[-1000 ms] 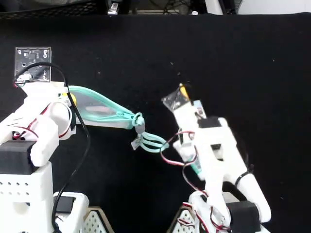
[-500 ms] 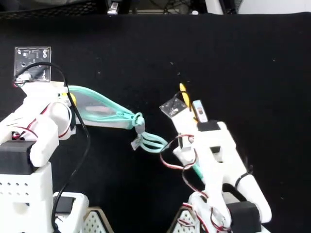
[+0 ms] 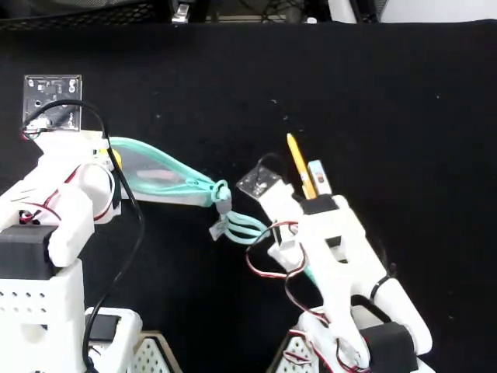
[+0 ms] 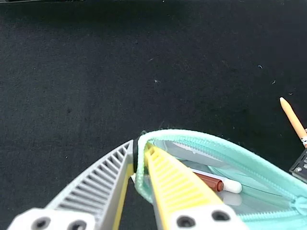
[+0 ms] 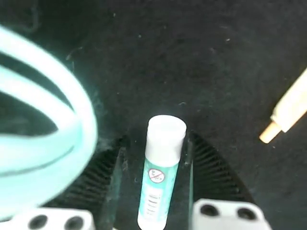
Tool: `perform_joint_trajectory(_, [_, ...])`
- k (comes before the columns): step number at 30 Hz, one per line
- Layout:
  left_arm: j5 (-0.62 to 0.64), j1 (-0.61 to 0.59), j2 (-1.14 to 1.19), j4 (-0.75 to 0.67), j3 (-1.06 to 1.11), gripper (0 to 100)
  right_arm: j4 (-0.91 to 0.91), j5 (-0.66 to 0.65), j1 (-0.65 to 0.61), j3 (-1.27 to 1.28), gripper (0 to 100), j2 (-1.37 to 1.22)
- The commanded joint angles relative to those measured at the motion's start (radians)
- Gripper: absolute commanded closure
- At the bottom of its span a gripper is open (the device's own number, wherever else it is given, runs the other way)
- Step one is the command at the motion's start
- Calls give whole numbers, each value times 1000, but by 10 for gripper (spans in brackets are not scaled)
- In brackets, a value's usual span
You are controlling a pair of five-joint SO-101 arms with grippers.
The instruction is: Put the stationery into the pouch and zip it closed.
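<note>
Pouch, high view: we count one pouch point(image 3: 155, 175), mint green and soft, long and tapering, with a clear side panel. One end is in the left gripper point(image 3: 111, 158); the other end points toward the right gripper point(image 3: 314, 186), well apart from it.
Left arm, high view: white and folded low over the black cloth table point(image 3: 388, 93), its gripper lying in line with the pouch.
Right arm, high view: white and stretched forward from its base, with thin wires looping beside the wrist.
Strap loops, high view: a bunch of mint strap loops point(image 3: 245, 228) hangs off the pouch's free end, between that end and the right gripper.
Stationery, high view: two pieces lie at the right gripper's tip. One is a thin yellow pencil point(image 3: 297, 159) just beside it, the other a short white and teal tube point(image 3: 317, 177).
Left gripper, left wrist view: a ribbed grey finger point(image 4: 96, 187) and a ribbed yellow finger point(image 4: 177, 187) are clamped tight on the pouch's zip edge point(image 4: 139, 158).
Pouch, left wrist view: the zip gapes, and one brown pen point(image 4: 211, 181) with a white cap lies inside, just past the fingertips.
Right gripper, right wrist view: two dark jaws stand partly apart. The round, white-capped tube point(image 5: 162, 163) lies between them, with a gap on one side. The pencil's blunt end point(image 5: 288, 110) lies off to one side.
</note>
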State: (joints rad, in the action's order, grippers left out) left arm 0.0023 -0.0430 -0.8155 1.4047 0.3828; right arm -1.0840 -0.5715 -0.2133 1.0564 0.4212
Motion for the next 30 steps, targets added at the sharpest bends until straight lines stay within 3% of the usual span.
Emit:
perform_joint_trajectory(1, [-3, 1, 41, 5, 85, 970, -9, -26, -12, -5, 828, 27])
perform_joint_trajectory(14, [-3, 1, 41, 6, 85, 970, 87, -25, -14, -68, 828, -255])
perform_joint_trajectory(24, [-3, 1, 41, 6, 87, 970, 74, -25, -14, -74, 830, -171])
perform_joint_trajectory(26, [-3, 1, 41, 6, 87, 970, 63, -26, -14, -74, 869, -156])
perform_joint_trajectory(28, [-3, 1, 41, 6, 87, 970, 49, -25, -15, -77, 981, -140])
perform_joint_trajectory(30, [-3, 1, 43, 6, 87, 970, 28, -23, -11, -79, 973, -102])
